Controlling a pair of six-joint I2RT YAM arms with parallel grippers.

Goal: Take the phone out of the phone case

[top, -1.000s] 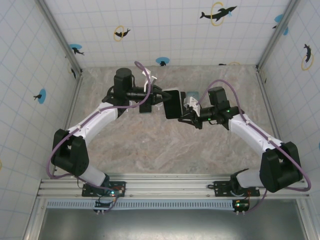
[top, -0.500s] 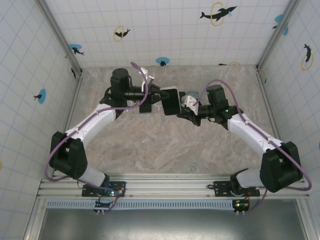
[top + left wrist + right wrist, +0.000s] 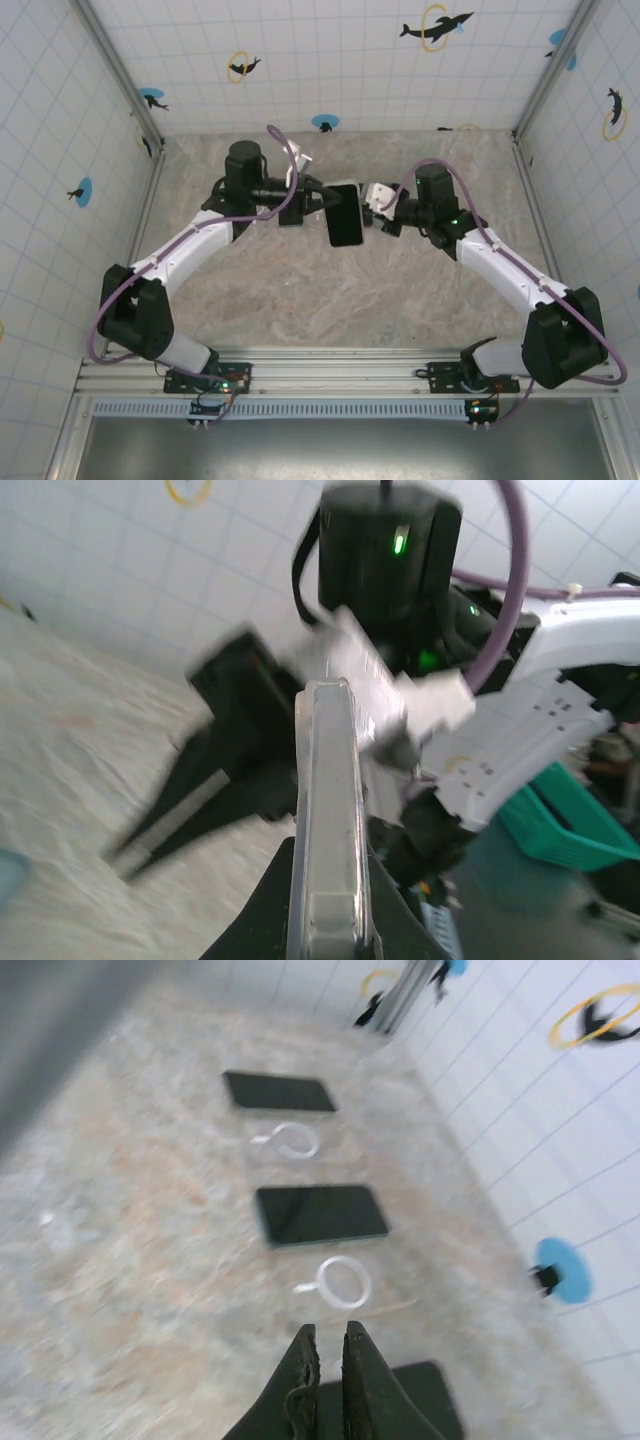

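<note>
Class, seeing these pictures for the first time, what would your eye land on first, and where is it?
Above the middle of the table, the left gripper is shut on a dark phone, held toward the right arm. From the right wrist, the shut right gripper points over three more dark phones lying flat on the table, white rings between them.

Bench [image 3: 300,300]: beige-grey marble-look top, evenly lit, no hard shadows. Walls [image 3: 330,60] on 3 sides: white tile w/ thin blue grid, black dolphin stickers [image 3: 437,27] in yellow rings or on blue dots [image 3: 325,122]. Alu corner posts [image 3: 118,65] at back L & R. Slotted alu rail [image 3: 340,375] along near edge.
</note>
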